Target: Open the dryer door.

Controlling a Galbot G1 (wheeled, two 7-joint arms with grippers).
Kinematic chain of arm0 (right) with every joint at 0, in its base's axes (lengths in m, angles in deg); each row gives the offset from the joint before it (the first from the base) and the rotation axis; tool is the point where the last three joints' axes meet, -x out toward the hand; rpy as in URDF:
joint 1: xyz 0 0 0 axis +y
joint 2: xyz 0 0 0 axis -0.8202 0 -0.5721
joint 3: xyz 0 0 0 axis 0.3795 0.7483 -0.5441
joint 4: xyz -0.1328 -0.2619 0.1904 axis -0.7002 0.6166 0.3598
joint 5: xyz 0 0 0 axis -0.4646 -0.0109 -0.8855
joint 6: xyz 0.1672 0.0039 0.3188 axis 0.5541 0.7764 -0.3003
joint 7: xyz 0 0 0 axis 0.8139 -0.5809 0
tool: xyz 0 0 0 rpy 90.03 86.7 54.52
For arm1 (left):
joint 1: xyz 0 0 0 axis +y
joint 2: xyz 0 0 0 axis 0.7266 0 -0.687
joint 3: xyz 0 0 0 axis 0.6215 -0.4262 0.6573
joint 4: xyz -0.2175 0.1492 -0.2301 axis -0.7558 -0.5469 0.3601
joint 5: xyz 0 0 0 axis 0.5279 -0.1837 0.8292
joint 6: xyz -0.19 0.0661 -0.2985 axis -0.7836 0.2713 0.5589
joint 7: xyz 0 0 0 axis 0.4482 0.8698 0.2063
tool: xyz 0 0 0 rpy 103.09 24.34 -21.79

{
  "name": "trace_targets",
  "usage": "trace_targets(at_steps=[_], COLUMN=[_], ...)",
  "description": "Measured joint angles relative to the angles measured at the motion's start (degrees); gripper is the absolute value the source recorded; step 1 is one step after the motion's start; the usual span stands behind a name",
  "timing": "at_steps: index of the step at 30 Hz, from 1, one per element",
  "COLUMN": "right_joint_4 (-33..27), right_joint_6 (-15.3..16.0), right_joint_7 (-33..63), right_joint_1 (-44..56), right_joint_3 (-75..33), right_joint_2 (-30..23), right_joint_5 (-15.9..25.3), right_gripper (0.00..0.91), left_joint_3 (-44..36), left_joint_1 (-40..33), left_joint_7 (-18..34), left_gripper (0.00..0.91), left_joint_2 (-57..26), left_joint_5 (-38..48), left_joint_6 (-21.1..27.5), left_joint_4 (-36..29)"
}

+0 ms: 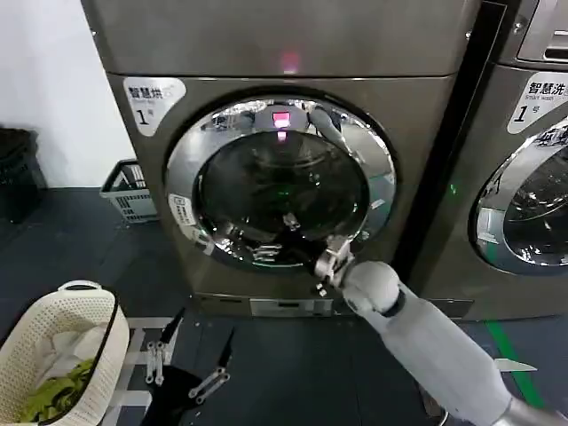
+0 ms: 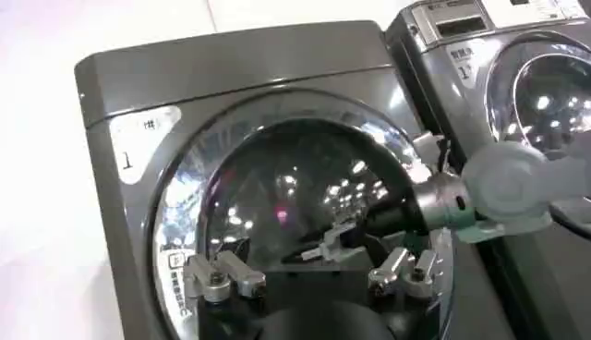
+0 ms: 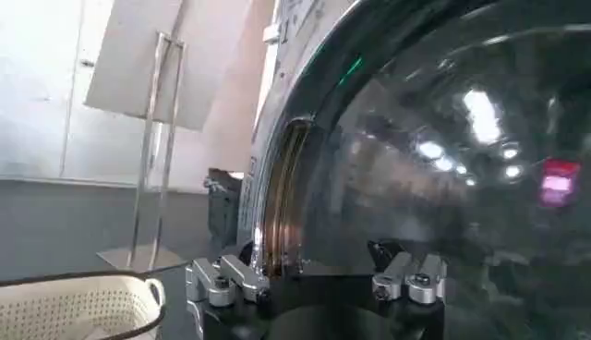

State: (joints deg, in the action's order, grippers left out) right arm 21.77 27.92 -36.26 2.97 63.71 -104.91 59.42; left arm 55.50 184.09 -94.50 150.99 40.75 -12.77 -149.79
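The dryer door [image 1: 280,182] is a round porthole with a wide chrome ring and dark domed glass, set in the bronze-grey machine; from the head view it looks shut against the front. My right gripper [image 1: 331,263] is in front of the door's lower part. In the right wrist view this gripper [image 3: 314,279] is open, and the chrome ring's edge [image 3: 282,199] stands between its fingers, close to one fingertip [image 3: 222,280]. My left gripper [image 1: 195,351] hangs low in front of the machine, open and holding nothing. From the left wrist, the left gripper [image 2: 312,275] faces the door [image 2: 295,199].
A white laundry basket [image 1: 84,288] with clothes stands on the floor at the front left. A grey basket [image 1: 129,191] and a black bin [image 1: 16,169] sit by the wall at the left. The neighbouring machine [image 1: 532,133] stands close on the right.
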Motion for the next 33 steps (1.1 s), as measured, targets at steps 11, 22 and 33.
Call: trace_targets(at_steps=[11,22,33], right_joint_4=[-3.78,-7.76,-13.54], right_joint_6=[-0.01,-0.05,-0.98], right_joint_7=[0.16,0.15,-0.73], right_joint_1=[-3.17,-5.9,-8.79], right_joint_3=[2.59,4.87,7.04], right_joint_2=[-3.68,-8.02,-11.9], right_joint_5=[0.29,1.4,1.74], right_gripper=[0.907,0.907,0.907], left_joint_3=[0.08,0.24,0.44], left_joint_1=[-0.13,-0.27,-0.05], left_joint_7=[0.03,0.03,0.06], left_gripper=[0.907,0.907,0.907], left_joint_2=[0.02,0.03,0.09], left_joint_5=[0.08,0.3,0.46], left_joint_6=[-0.12,-0.16,-0.33], left_joint_4=[0.13,0.19,-0.07])
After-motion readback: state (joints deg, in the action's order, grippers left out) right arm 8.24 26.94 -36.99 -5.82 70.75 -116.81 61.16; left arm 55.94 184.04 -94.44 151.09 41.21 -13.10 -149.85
